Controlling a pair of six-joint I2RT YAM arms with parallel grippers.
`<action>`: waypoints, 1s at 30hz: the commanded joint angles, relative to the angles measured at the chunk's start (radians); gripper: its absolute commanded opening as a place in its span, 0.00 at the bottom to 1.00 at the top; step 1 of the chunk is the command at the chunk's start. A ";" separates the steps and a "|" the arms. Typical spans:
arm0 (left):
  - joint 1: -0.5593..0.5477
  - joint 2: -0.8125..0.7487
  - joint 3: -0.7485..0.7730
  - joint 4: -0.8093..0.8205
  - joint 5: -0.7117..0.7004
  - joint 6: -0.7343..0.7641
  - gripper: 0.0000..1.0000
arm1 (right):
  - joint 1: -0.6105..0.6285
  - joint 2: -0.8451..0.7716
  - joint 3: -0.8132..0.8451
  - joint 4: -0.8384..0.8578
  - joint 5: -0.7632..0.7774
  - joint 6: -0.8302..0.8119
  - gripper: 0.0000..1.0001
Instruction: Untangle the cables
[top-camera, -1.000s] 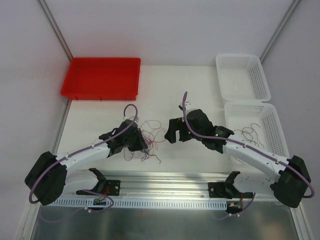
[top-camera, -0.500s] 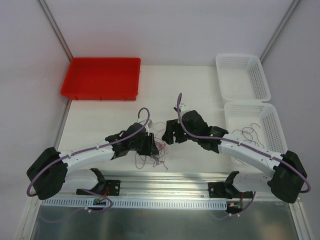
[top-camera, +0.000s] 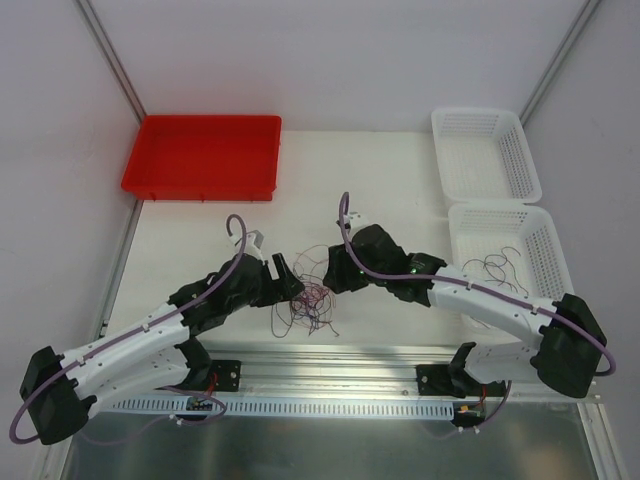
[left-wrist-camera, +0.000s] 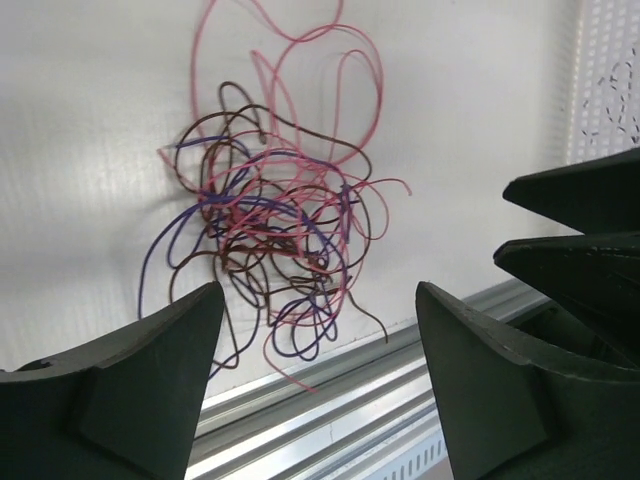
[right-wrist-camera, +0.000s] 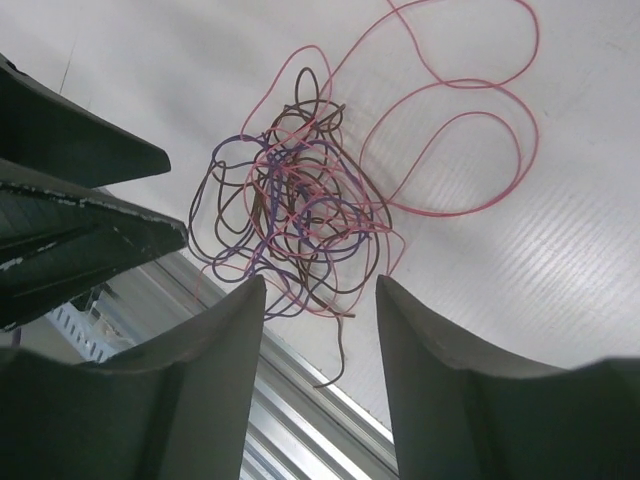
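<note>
The cables (top-camera: 310, 298) lie as one small tangle of purple, dark and pink wires on the white table near its front edge, with a few pink loops trailing away. My left gripper (top-camera: 285, 275) hovers just left of the tangle, open, with nothing between its fingers. In the left wrist view the tangle (left-wrist-camera: 270, 220) sits beyond the spread jaws of the left gripper (left-wrist-camera: 320, 295). My right gripper (top-camera: 335, 272) hangs just right of the tangle. In the right wrist view the right gripper (right-wrist-camera: 321, 282) is open above the near edge of the tangle (right-wrist-camera: 295, 215), holding nothing.
A red tray (top-camera: 205, 155) stands at the back left. Two white baskets stand on the right: the far one (top-camera: 485, 150) and the near one (top-camera: 545, 262), which holds a few loose wires. An aluminium rail (top-camera: 330, 360) runs along the table's front edge.
My left gripper opened, let go of the tangle and rose. The tangle settled on the table. My right gripper moved left toward it and its jaws narrowed.
</note>
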 joint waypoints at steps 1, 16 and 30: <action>0.000 -0.037 -0.032 -0.122 -0.108 -0.069 0.75 | 0.030 0.036 0.066 -0.005 0.013 -0.017 0.50; 0.001 0.086 -0.001 -0.128 -0.088 -0.078 0.71 | 0.108 0.278 0.158 -0.008 0.136 0.214 0.26; 0.001 0.113 -0.001 -0.114 -0.065 -0.070 0.71 | 0.110 0.373 0.165 0.056 0.095 0.221 0.23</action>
